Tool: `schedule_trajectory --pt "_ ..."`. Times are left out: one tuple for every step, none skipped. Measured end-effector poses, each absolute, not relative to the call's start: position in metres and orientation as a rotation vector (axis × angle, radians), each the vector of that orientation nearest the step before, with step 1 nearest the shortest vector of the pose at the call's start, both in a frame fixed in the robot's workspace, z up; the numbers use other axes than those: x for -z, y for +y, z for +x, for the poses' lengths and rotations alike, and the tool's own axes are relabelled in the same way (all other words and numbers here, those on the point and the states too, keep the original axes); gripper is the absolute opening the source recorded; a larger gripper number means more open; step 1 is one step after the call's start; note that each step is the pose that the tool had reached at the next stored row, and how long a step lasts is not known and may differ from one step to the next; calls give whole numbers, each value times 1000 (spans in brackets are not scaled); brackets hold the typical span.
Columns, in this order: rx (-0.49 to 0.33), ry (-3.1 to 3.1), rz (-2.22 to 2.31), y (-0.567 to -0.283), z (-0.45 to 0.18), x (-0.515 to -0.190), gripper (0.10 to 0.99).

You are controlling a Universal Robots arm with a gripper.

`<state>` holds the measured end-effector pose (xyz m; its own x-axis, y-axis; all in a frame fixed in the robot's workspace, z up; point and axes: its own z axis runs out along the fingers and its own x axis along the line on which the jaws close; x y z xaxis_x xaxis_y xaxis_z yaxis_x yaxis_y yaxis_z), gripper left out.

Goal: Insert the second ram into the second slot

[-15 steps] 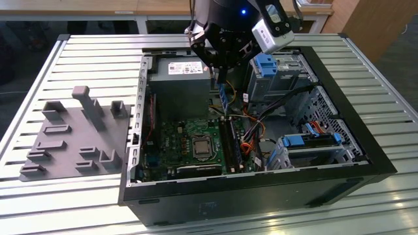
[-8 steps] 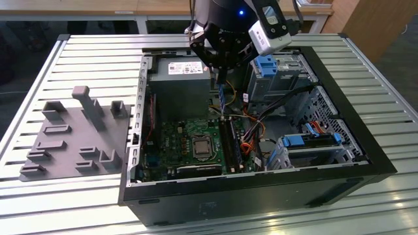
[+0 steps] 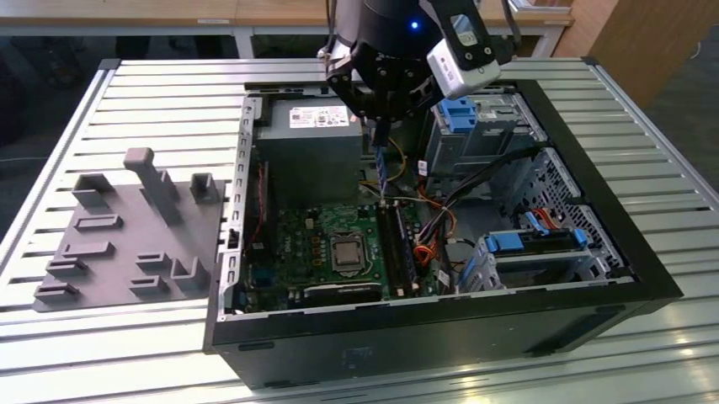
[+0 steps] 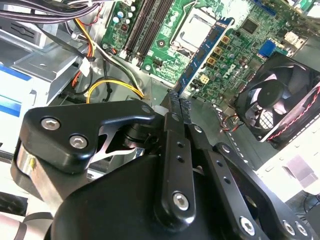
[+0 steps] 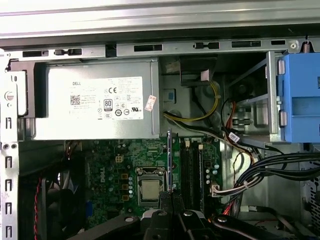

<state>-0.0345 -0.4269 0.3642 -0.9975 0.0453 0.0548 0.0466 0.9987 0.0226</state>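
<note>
Ram stick [image 3: 383, 168], thin, narrow and blue, hangs end-down from my tool [image 3: 380, 128], whose black metal fingers [image 4: 172, 132] are clamped on its upper end. Its lower end hovers over the green motherboard [image 3: 320, 240], near the long black slots [image 3: 396, 244], unseated. Beside it sits a boxy grey power supply [image 3: 309, 143], inside the open black case [image 3: 450, 337] on the ribbed metal worktop [image 3: 168, 109].

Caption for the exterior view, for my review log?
Gripper holds the second ram upright above the black motherboard slots inside the open computer case.
</note>
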Motion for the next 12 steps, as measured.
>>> schedule_trajectory --pt "37 -3086 -71 -427 -34 -364 114" --pt "37 -3086 -71 -427 -34 -364 114" --pt "37 -3086 -71 -427 -34 -364 114" --pt "37 -3086 -71 -427 -34 -363 114" --pt "37 -3086 -72 -427 -34 -363 114" --pt "37 -3086 -72 -427 -34 -363 114" --pt "37 -3086 -72 -428 -34 -363 114" --pt "37 -3086 -72 -428 -34 -363 114" --pt "36 -3086 -73 -428 -34 -362 114" --pt "36 -3086 -74 -428 -34 -362 114" --pt "36 -3086 -74 -428 -34 -362 114" --pt "36 -3086 -74 -428 -34 -362 114"
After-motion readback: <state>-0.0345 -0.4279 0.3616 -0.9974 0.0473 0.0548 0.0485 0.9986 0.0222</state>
